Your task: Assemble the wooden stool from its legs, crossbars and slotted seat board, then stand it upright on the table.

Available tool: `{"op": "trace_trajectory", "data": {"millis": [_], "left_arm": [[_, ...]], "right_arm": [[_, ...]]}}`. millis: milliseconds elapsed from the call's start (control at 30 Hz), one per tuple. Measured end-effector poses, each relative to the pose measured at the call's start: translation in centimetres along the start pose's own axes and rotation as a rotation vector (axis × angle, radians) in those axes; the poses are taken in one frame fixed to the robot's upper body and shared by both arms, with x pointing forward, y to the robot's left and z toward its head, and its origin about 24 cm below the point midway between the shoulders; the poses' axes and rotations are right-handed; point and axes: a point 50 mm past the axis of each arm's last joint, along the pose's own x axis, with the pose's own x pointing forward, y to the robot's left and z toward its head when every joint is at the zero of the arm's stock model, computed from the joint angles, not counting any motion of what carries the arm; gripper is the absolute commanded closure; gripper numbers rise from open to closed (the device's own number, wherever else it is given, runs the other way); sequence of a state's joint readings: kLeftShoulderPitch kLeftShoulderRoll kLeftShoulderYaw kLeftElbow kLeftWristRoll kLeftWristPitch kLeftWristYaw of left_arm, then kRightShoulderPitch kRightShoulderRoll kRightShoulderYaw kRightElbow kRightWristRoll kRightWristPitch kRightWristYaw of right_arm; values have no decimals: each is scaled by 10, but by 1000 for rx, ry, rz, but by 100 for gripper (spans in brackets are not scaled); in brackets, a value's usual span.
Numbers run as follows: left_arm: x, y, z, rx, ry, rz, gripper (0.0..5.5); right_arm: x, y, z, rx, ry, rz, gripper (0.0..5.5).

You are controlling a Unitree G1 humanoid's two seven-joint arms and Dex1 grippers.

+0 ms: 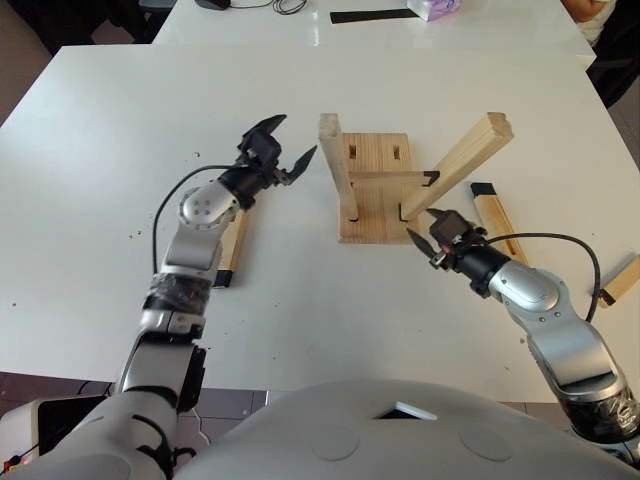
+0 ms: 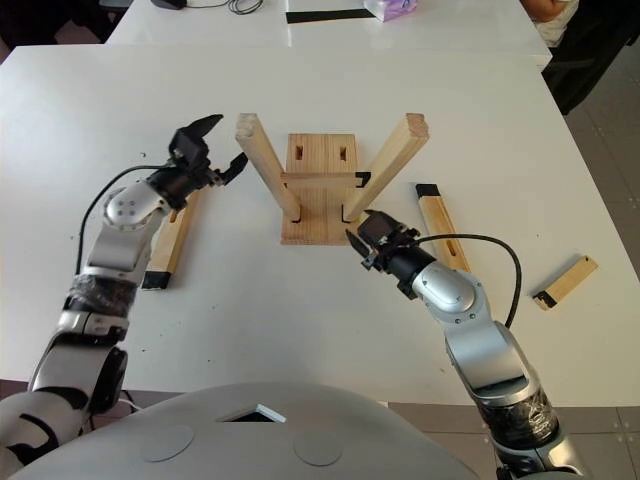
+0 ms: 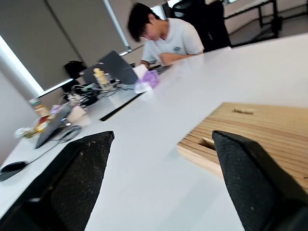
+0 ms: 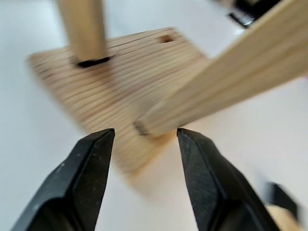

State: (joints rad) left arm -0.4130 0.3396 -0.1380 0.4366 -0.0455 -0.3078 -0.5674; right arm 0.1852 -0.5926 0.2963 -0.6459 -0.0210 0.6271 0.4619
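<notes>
The seat board (image 1: 375, 205) lies flat near the middle of the white table (image 1: 120, 130). Two legs stand in its near slots and lean apart: the left leg (image 1: 336, 160) and the right leg (image 1: 462, 160). A thin crossbar (image 1: 388, 175) runs between them. How deep the legs' feet sit in the slots is hard to tell.

The left gripper (image 1: 293, 140) hangs just left of the left leg, its jaws spread and holding nothing. The right gripper (image 1: 425, 250) is at the board's near right corner, by the right leg's foot, jaws also spread and empty.

One loose leg (image 2: 165, 250) lies partly hidden under the left forearm. Another loose leg (image 2: 440, 225) lies right of the board, crossed by the right arm's cable. A short piece (image 2: 565, 282) lies well apart to the right.
</notes>
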Motion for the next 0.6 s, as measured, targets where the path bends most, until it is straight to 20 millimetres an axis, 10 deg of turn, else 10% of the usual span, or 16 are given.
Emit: {"op": "trace_trajectory", "data": {"millis": [600], "left_arm": [[-24,-110,44,-64,-195,-382,170]], "right_arm": [[18,-24,-29,0,102,-61,309]]}}
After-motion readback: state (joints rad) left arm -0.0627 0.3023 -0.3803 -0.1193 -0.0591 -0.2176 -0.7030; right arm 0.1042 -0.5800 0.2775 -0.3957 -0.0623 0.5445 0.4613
